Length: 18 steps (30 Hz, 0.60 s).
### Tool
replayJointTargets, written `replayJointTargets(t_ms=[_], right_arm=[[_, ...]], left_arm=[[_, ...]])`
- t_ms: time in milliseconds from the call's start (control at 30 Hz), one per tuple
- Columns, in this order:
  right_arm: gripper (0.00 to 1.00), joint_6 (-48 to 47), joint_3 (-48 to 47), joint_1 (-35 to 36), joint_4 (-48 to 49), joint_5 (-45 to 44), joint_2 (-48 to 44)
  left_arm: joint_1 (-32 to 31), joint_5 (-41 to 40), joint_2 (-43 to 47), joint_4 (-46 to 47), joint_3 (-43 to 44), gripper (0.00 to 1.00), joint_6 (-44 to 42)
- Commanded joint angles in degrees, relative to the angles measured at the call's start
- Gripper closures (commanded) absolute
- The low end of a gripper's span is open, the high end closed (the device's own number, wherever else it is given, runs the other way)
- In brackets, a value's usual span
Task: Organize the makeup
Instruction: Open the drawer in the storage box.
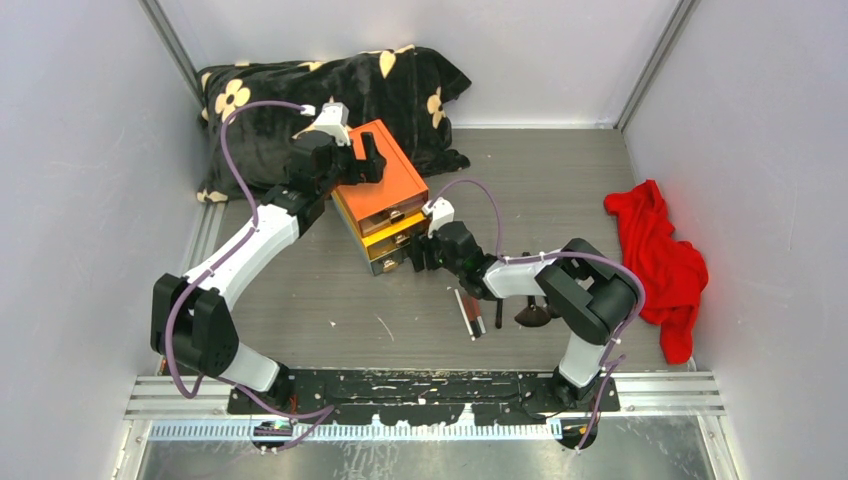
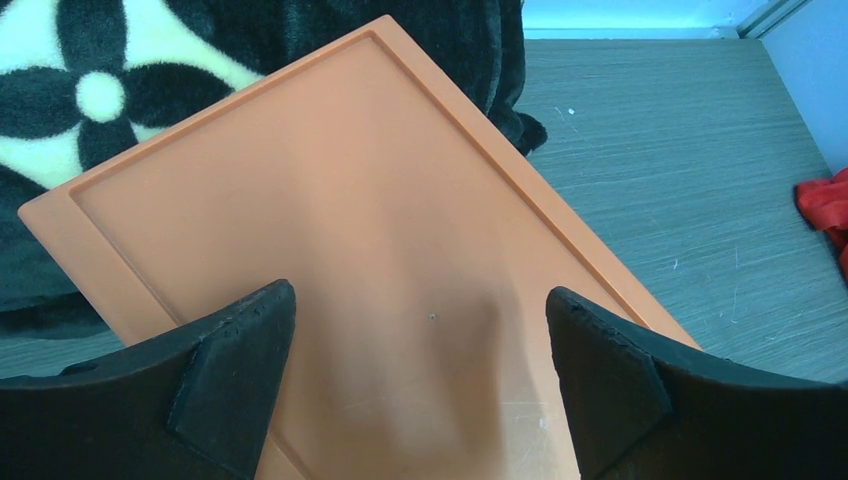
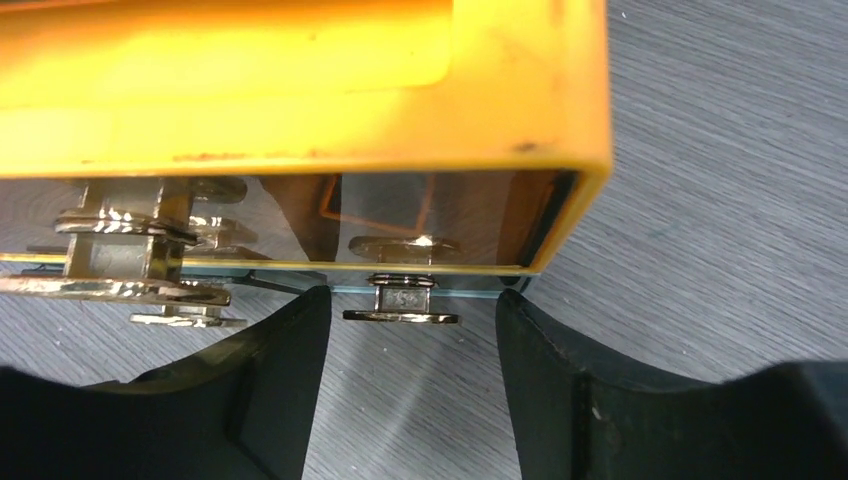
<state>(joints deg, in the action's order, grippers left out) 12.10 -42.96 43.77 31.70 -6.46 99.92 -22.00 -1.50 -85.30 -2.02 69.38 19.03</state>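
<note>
Top external view: the makeup (image 1: 470, 314) lies on the tabletop (image 1: 330, 300) beside the right forearm, near the drawer box (image 1: 385, 185). The left tool (image 2: 420, 310) is spread above the box's orange top; the right tool (image 3: 405, 305) is spread either side of a gold drawer knob (image 3: 400, 317).

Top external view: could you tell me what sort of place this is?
Probably a robot test cell: white walls enclose a table, left arm and right arm are bolted at its near edge, with props like a drawer box and cloth.
</note>
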Motion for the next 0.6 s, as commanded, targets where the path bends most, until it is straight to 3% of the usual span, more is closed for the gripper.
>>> replayJointTargets(t_ms=[0,200,300,367,400,500,533,567], right_arm=[[0.36,-0.49,-2.7,0.25,3.48,-2.33,1.09],[0.65,-0.35,-4.78,0.21,2.59,-1.14,3.53],[0.72,-0.07,-4.89,0.25,2.66,-1.14,3.59],[0.73,-0.08,-4.73,0.21,2.46,-1.31,3.24],[0.73,-0.22,-4.52,0.21,2.3,-1.47,2.95],[0.74,-0.36,-3.74,0.24,1.91,-2.15,1.91],[0.74,-0.4,-3.26,0.22,1.92,-2.48,1.54],[0.74,-0.36,-2.93,0.26,1.9,-2.66,1.14]], left_arm=[[0.56,-0.69,-3.83,-10.76,-3.21,0.04,0.87],[0.54,-0.74,-3.98,-10.85,-3.23,0.05,0.75],[0.55,-0.67,-4.08,-11.07,-3.03,0.1,0.62],[0.55,-0.49,-4.28,-10.89,-2.98,0.23,0.49],[0.55,-0.42,-4.38,-10.89,-2.94,0.35,0.42],[0.56,0.01,-5.15,-10.91,-2.47,0.89,0.31],[0.52,-0.04,-5.58,-10.85,-2.46,1.0,0.31],[0.53,0.05,-5.83,-10.77,-2.42,1.0,0.32]])
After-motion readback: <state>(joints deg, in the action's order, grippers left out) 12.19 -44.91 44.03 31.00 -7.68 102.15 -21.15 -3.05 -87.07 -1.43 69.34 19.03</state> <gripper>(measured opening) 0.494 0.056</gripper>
